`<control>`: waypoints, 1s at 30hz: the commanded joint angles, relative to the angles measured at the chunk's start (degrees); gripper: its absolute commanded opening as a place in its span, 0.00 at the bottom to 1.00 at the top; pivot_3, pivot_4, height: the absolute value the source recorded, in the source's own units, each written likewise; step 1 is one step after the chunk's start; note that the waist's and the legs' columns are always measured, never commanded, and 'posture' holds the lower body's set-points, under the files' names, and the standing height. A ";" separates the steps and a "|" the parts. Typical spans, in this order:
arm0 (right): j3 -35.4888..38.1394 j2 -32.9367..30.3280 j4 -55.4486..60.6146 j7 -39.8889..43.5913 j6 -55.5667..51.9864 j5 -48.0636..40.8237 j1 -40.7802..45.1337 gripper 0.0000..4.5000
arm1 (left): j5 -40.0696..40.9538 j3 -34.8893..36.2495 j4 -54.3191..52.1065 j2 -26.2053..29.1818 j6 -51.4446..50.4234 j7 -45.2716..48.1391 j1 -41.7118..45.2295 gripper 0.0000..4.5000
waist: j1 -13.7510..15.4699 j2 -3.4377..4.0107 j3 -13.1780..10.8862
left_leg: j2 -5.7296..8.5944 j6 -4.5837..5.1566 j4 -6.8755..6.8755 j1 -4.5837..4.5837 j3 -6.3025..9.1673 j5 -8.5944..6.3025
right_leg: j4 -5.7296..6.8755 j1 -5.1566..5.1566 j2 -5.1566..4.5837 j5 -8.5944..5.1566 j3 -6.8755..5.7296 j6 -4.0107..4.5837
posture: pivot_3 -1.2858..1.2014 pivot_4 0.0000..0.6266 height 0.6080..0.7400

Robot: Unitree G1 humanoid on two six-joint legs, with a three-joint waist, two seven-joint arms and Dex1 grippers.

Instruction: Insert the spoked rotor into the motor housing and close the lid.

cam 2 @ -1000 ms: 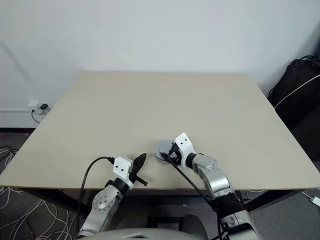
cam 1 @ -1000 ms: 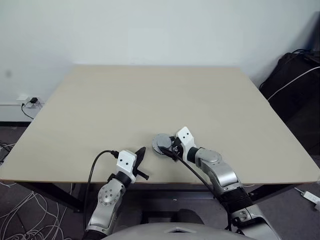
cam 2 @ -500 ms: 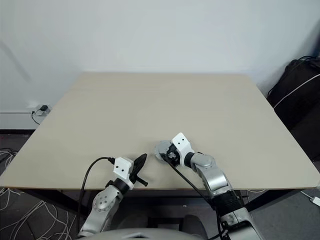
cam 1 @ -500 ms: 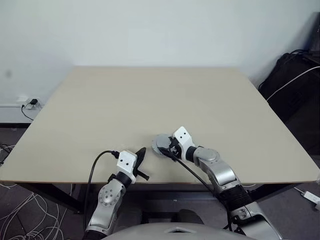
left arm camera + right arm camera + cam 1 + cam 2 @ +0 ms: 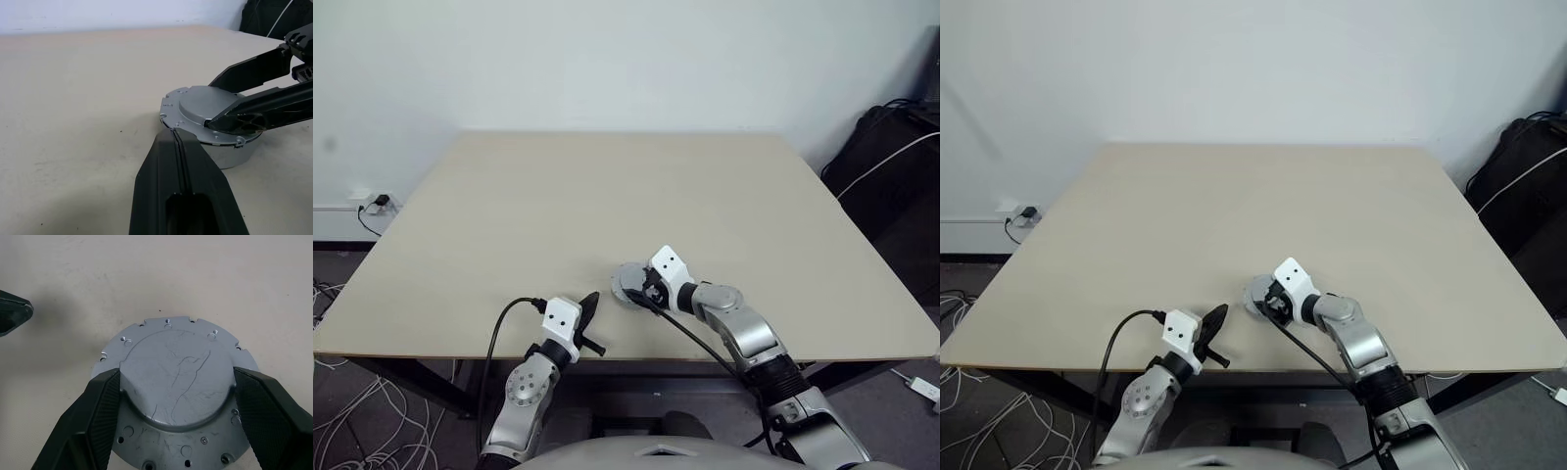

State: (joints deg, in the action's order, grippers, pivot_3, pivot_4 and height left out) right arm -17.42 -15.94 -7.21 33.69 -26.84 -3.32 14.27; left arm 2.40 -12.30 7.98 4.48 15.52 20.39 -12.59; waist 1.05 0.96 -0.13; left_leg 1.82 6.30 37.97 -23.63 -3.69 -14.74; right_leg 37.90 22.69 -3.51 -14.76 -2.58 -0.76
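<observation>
A: Since the lid (image 5: 175, 382) already lies plain face up on the motor housing (image 5: 230, 155), raised middle uppermost, where does the stack sit on the table (image 5: 607, 196)?

B: Near the front edge, a little right of centre, between the two arms; of the housing I can make out just a low wall under the lid's rim, and I cannot say from here whether the spoked rotor is inside

A: While the right gripper (image 5: 176, 396) is over it, how do its fingers (image 5: 98, 416) stand?

B: Spread wide, one at either side of the raised middle and right against its edge; whether they press it or merely bracket it I cannot tell; the lid lies flat between them, so I judge it is not lifted

A: And the left gripper (image 5: 177, 139)?

B: Closed tight, holding nothing; its tip points at the near rim of the stack, just beside it; touching or a hair apart I cannot tell

A: If the lid wants a final seating, which arm is better placed?

B: The right, I judge; it reaches in from the right and tilts down, so the stack lies straight ahead and below its fingers; being round, the lid offers no long axis to line up with; the left is close too, but only at the rim
</observation>
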 commanded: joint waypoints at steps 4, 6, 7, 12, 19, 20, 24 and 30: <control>0.92 0.50 -1.34 -2.51 -3.60 0.93 -0.87 0.71 | 1.38 -0.06 -2.52 -0.58 -1.12 0.39 0.71 0.00 | -0.03 -0.01 0.02 | 0.00 0.00 0.00 0.01 0.00 0.00 | 0.01 0.00 0.00 0.00 0.00 0.00 | 0.52 0.00 1.00; 0.94 0.51 -1.49 -2.64 -4.71 0.89 -0.74 0.71 | 1.39 0.00 -2.49 -0.54 -1.15 0.45 0.81 0.00 | -0.02 -0.03 0.03 | 0.00 0.00 0.00 0.02 0.00 0.00 | 0.02 -0.01 0.00 0.00 0.00 0.00 | 0.52 0.00 1.00; 0.98 0.51 -1.46 -2.49 -5.09 0.69 -0.73 0.71 | 1.40 0.01 -2.45 -0.53 -1.13 0.45 0.86 0.00 | -0.01 -0.02 0.04 | 0.00 0.00 0.00 0.02 0.00 0.00 | 0.02 -0.02 0.00 0.00 0.00 0.00 | 0.52 0.00 1.00; 0.03 -0.43 -1.37 -1.41 -5.27 1.14 -0.56 0.71 | 1.52 0.08 -2.12 -0.58 -0.92 0.41 0.98 0.00 | 0.01 -0.04 0.06 | 0.00 0.00 0.00 0.04 0.00 0.00 | 0.01 -0.06 -0.01 0.00 0.00 0.00 | 0.52 0.00 1.00; -1.65 -2.09 -1.72 -0.02 -5.04 2.14 0.11 0.71 | 1.84 0.20 -2.02 -0.86 -1.79 0.22 0.86 0.00 | 0.08 0.01 0.10 | 0.00 0.00 0.00 0.03 0.00 0.00 | -0.06 -0.06 -0.02 0.00 -0.01 0.00 | 0.52 0.00 1.00; -1.89 -2.29 -1.69 0.02 -4.78 2.38 0.15 0.71 | 1.97 0.22 -2.11 -0.94 -2.04 0.18 0.79 0.00 | 0.09 0.01 0.10 | 0.00 0.01 0.00 0.03 0.00 0.00 | -0.07 -0.06 -0.02 0.00 -0.01 0.00 | 0.52 0.00 1.00; -2.27 -2.54 -2.04 -0.48 -3.59 3.25 0.09 0.71 | 2.30 0.14 -2.34 -0.81 -2.88 0.51 0.75 0.00 | 0.17 0.03 0.11 | 0.00 0.01 -0.01 0.02 0.00 -0.01 | -0.09 -0.06 -0.02 0.00 -0.01 0.00 | 0.52 0.00 1.00; -2.23 -2.28 -2.33 -0.77 -4.21 2.95 -0.33 0.71 | 2.64 0.17 -2.62 -0.50 -3.66 0.73 0.67 0.00 | 0.20 0.03 0.12 | 0.00 0.01 -0.01 0.02 0.00 -0.01 | -0.08 -0.07 -0.03 0.00 -0.01 0.00 | 0.52 0.00 1.00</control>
State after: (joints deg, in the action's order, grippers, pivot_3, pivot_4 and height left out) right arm -19.24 -17.27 -6.80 33.32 -28.68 -2.04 15.28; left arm 4.61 -12.11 7.92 4.15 11.65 20.87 -12.52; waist 1.25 0.99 -0.02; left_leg 1.83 6.31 37.96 -23.61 -3.69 -14.75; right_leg 37.82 22.63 -3.54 -14.76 -2.60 -0.76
